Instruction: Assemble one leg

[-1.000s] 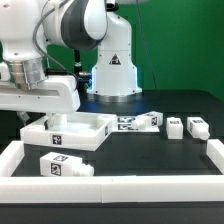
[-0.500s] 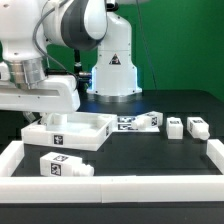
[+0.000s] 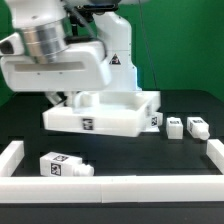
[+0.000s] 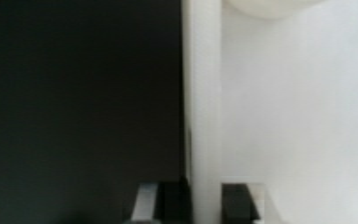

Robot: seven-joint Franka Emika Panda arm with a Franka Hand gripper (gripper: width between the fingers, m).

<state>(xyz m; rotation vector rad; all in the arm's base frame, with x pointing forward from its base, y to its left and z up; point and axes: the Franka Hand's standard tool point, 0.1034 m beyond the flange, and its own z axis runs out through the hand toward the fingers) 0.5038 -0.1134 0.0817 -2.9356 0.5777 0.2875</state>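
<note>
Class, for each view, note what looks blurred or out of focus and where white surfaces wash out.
Exterior view: the robot arm and the white square plastic panel with raised rim look smeared; the short white tagged plastic peg in front is sharper. Wrist view: the panel is washed-out white, and the dark gripper fingers are out of focus.

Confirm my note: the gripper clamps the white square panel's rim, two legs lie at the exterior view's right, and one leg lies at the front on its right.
Wrong in one point: the exterior view shows the lying leg at the front on its left, not its right. The rest stands: the gripper clamps the white square panel by its rim, and two legs lie at the right.
</note>
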